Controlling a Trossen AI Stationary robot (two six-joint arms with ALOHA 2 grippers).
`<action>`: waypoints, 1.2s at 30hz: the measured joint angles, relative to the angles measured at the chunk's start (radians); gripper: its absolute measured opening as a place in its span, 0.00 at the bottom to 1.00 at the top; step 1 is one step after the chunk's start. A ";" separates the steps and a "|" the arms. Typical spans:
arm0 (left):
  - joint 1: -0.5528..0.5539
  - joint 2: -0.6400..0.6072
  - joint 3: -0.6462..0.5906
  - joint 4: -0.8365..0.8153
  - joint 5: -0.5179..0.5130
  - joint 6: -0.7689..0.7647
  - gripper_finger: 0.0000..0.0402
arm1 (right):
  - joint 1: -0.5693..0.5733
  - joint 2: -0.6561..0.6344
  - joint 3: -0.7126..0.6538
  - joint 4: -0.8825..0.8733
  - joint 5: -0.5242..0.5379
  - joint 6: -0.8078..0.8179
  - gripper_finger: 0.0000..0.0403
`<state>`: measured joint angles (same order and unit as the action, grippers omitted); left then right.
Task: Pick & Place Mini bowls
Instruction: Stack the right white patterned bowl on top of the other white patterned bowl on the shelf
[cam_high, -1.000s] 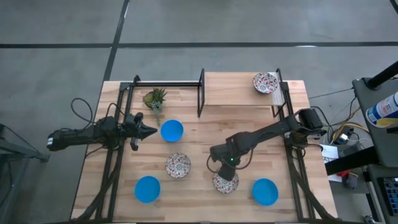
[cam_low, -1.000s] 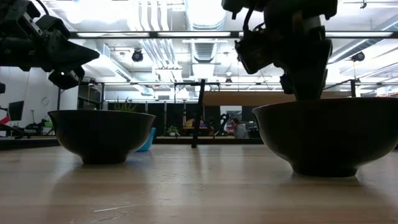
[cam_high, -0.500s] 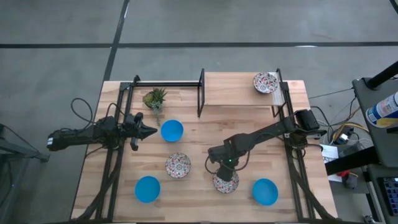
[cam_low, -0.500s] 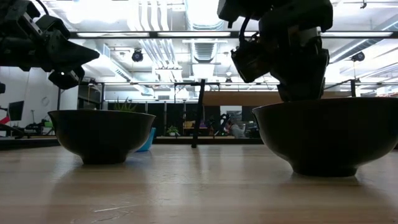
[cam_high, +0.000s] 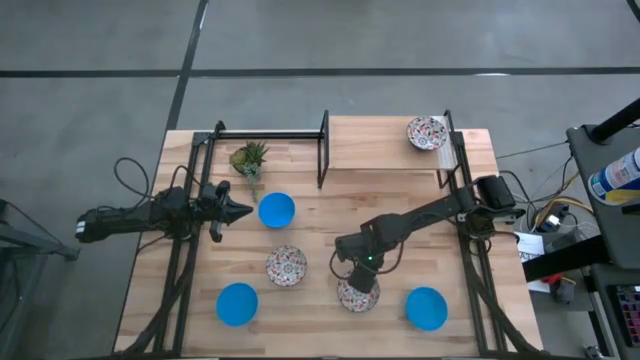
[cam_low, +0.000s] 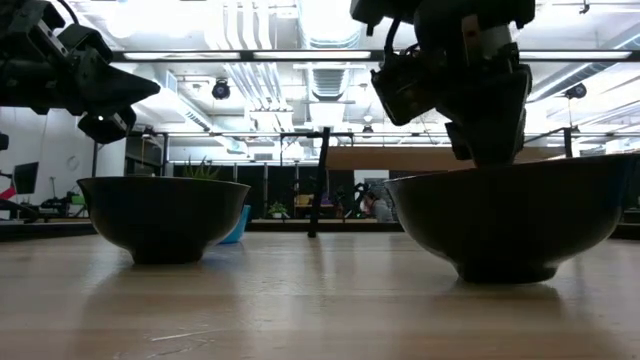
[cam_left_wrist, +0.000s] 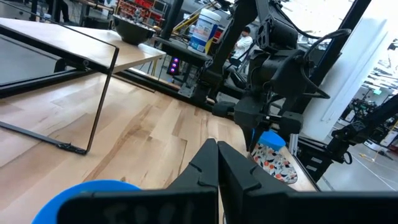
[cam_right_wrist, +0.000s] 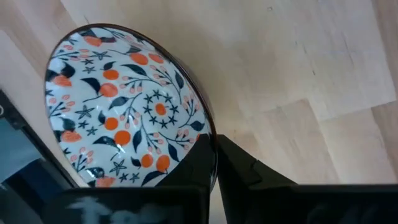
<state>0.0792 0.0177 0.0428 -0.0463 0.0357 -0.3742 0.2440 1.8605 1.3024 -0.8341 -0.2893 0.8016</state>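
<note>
My right gripper (cam_high: 358, 283) is shut on the rim of a white bowl with a red floral pattern (cam_high: 356, 297) at the table's near middle; it also shows in the right wrist view (cam_right_wrist: 124, 112) and the low view (cam_low: 510, 225). My left gripper (cam_high: 240, 211) is shut and empty, hovering just left of a blue bowl (cam_high: 277, 210). A second floral bowl (cam_high: 286, 266) and two more blue bowls (cam_high: 237, 304) (cam_high: 426, 308) rest on their bases on the table. A third floral bowl (cam_high: 426, 132) stands on the raised shelf. My right gripper pinches the floral bowl's rim (cam_right_wrist: 208, 134) on the bowl's far side, one finger inside the bowl and one outside. The fingers come from above, pointing down. The bowl is tilted, its rim (cam_low: 600, 160) higher on the right; its base (cam_low: 505, 272) is at table level.
A small green plant (cam_high: 249, 158) stands at the far left. A black metal frame (cam_high: 324, 148) and a raised wooden shelf (cam_high: 385, 145) take up the far side. The arm frames' black bars (cam_high: 180, 270) run along both sides.
My right gripper has moved a little toward the table's near left. The floral bowl in it has slid slightly toward the table's left edge and tipped from level to tilted, its right side now higher.
</note>
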 joint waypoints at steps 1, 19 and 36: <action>0.000 0.000 0.000 0.000 0.000 0.000 0.00 | 0.000 -0.002 0.000 0.001 0.000 0.005 0.02; 0.000 0.000 0.000 0.000 0.000 0.000 0.00 | -0.150 -0.261 0.089 -0.144 -0.127 0.160 0.02; 0.000 0.011 0.000 -0.008 0.000 0.000 0.00 | -0.358 -0.660 0.136 -0.485 0.085 0.438 0.02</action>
<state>0.0792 0.0284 0.0427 -0.0540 0.0358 -0.3740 -0.1144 1.2009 1.4380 -1.3192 -0.2048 1.2393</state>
